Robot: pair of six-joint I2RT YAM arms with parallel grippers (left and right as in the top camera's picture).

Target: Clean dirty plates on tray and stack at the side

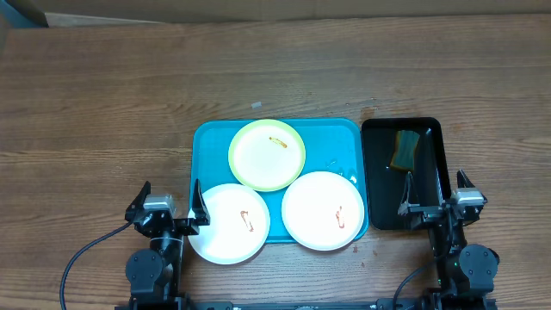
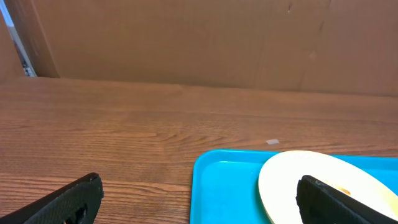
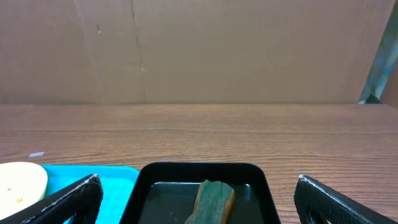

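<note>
The turquoise tray (image 1: 207, 142) holds three plates. The yellow-green rimmed plate (image 1: 268, 154) sits at its back with a small smear. A white plate (image 1: 231, 222) with a red smear lies at the front left, overhanging the rim. Another white plate (image 1: 322, 210) with a red smear lies at the front right. My left gripper (image 1: 170, 211) is open and empty at the tray's front left corner. In the left wrist view its fingers (image 2: 199, 199) frame the tray (image 2: 224, 186) and the rimmed plate (image 2: 292, 180). My right gripper (image 1: 430, 202) is open and empty.
A narrow black tray (image 1: 429, 185) stands right of the turquoise one, holding water and a green and yellow sponge (image 1: 405, 149). The sponge (image 3: 212, 200) lies between the right fingers (image 3: 198, 199) in the wrist view. A cardboard wall runs along the table's back.
</note>
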